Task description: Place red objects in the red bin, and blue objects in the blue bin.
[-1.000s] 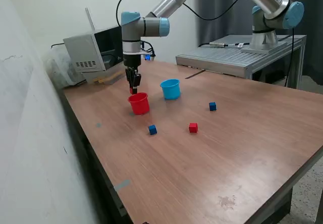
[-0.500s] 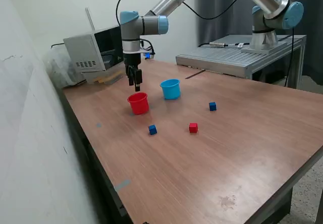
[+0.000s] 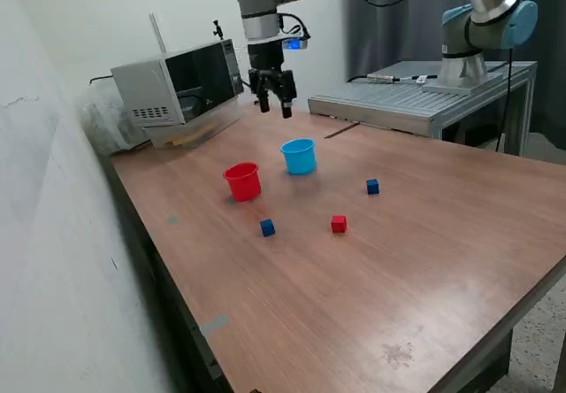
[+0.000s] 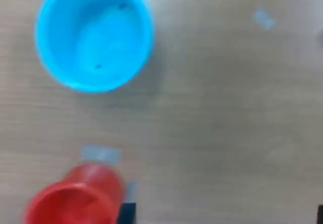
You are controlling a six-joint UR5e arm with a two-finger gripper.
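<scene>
High above the back of the table my gripper (image 3: pixel 273 106) hangs open with nothing between its fingers. It is well above the light blue bin (image 3: pixel 299 156) and beyond it. The red bin (image 3: pixel 242 181) stands upright to the exterior view's left of the blue one. In front of the bins lie one red cube (image 3: pixel 339 224) and a dark blue cube (image 3: pixel 267 227); a second blue cube (image 3: pixel 372 186) lies further right. The wrist view looks down into the blue bin (image 4: pixel 94 35), which holds nothing, and onto the red bin (image 4: pixel 75 200), whose blurred inside I cannot read.
A grey microwave-like box (image 3: pixel 177 83) stands at the table's back left, near the gripper. A grey metal platform (image 3: pixel 416 101) carrying a second arm's base (image 3: pixel 478 30) is at the back right. A wall runs along the exterior view's left.
The gripper was low over the red bin with something red between its fingers. It has since opened, risen high and moved back and to the exterior view's right; the red thing no longer shows.
</scene>
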